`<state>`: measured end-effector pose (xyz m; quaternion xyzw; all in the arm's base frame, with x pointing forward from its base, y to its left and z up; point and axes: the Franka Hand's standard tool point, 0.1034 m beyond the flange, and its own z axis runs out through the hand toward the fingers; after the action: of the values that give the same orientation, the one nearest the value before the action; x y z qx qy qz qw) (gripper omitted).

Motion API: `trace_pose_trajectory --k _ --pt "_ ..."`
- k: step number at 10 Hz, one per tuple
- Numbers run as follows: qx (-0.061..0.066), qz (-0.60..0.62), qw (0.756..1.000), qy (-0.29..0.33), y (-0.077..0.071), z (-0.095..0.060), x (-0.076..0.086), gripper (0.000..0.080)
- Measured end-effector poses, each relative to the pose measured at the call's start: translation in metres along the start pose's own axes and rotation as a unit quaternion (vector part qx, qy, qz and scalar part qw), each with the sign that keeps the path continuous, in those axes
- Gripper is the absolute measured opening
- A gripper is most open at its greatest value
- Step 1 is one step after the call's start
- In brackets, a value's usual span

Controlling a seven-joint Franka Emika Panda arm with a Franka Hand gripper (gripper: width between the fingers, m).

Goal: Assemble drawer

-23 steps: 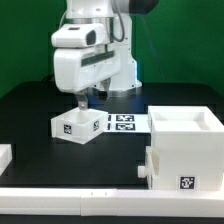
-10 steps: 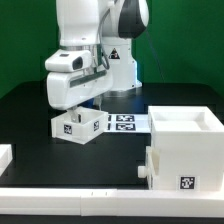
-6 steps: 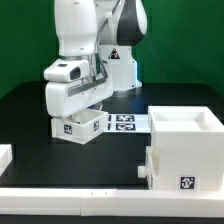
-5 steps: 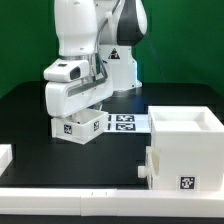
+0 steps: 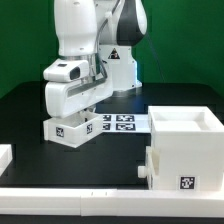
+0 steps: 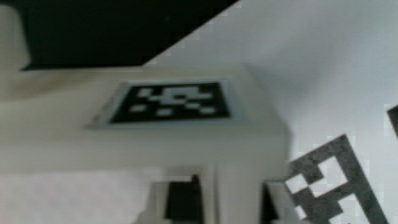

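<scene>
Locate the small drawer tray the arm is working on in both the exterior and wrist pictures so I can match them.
Exterior view: the small tray sits on the black table at the exterior view's left, under the gripper, beside the marker board.
Wrist view: the small tray fills most of the picture as a white surface close up.
Shared landmark: the square tag on the tray.

Black table (image 5: 30, 120): tray (image 5: 68, 130), casing (image 5: 185, 150), marker board (image 5: 122, 122).

Gripper (image 5: 76, 112) fingertips hidden behind the arm's white housing — grip state unreadable. Small tray (image 5: 72, 128) top partly covered. Casing (image 5: 186, 150) cropped at 3 o'clock. Wrist view blurred — fingers indistinct.
</scene>
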<state>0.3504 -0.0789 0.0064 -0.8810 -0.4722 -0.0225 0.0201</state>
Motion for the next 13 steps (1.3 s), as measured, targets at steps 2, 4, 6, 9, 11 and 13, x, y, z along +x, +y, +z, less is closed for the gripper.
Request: trace_pose_trajectory --k 2,4,6,9,11,13 --pt "0.010 -0.011 1.000 -0.002 0.001 -0.002 0.003 0.0031" --pt "0.030 -0.076 0.997 -0.010 0.018 -0.021 0.023 0.0031" --pt "0.046 -0.143 0.988 -0.017 0.023 -0.036 0.049 0.0031" --pt "0.047 -0.138 0.989 -0.016 0.021 -0.032 0.045 0.0031" --pt "0.039 -0.191 0.981 -0.005 0.041 -0.037 0.050 0.0031" --pt "0.052 -0.221 0.974 0.001 0.069 -0.054 0.083 0.0031"
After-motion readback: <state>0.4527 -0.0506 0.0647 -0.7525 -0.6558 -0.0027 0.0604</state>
